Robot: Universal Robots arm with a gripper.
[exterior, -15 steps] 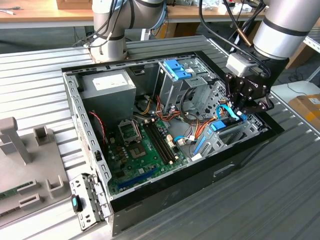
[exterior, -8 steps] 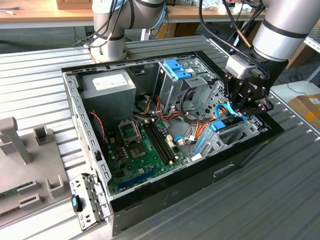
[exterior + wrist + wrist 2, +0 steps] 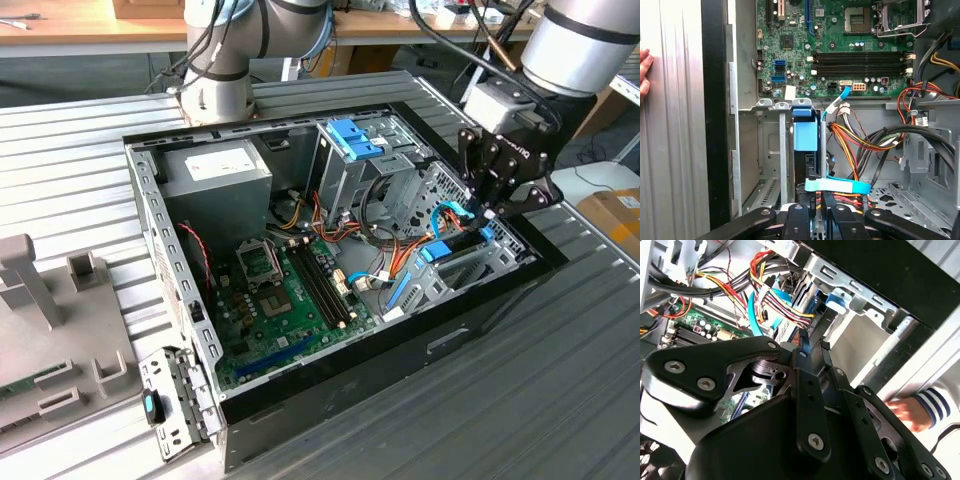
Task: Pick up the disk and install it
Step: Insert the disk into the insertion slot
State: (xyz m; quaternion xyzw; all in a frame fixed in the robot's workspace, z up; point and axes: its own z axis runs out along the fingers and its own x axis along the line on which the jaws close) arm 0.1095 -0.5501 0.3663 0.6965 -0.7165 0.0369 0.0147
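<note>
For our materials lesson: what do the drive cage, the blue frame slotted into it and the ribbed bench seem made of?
Drive cage: probably sheet steel, dull grey, folded and punched.
Blue frame: moulded plastic by its smooth, even colour.
Bench: likely extruded aluminium, matte silver with straight grooves.

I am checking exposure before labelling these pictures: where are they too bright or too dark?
Exterior view: soft, even light inside the case, no hard shadows. Second wrist view: the gripper is a dark mass in front, the pale panel behind it almost washed out. First wrist view: the board is evenly lit; the black case rim loses detail.
</note>
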